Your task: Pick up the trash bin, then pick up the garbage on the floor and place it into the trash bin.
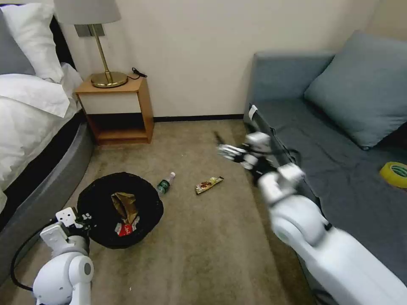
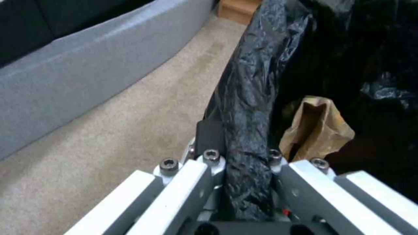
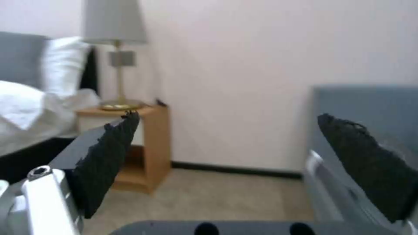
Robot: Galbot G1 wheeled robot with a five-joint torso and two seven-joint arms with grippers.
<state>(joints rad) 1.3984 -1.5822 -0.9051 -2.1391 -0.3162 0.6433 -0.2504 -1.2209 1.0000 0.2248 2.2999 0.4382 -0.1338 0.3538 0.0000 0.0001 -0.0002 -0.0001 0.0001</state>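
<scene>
The trash bin [image 1: 101,199], round and lined with a wrinkly black bag, is at the lower left; my left gripper [image 1: 82,220] is shut on its left rim [image 2: 248,137]. Inside lie a tan paper wad [image 1: 125,204] [image 2: 315,130] and a red-and-white packet [image 1: 126,228]. On the carpet just right of the bin lies a clear green-labelled bottle [image 1: 165,184]. Farther right is a brown-gold snack wrapper [image 1: 208,184]. My right gripper [image 1: 224,151] hangs open in the air above the carpet beside the sofa, its black pads [image 3: 109,156] wide apart with nothing between them.
A bed [image 1: 29,127] runs along the left, with a wooden nightstand [image 1: 116,108] and lamp at the back. A grey-blue sofa [image 1: 339,161] stands on the right, with a cushion and a yellow tape roll [image 1: 395,173] on its seat. Open carpet lies in between.
</scene>
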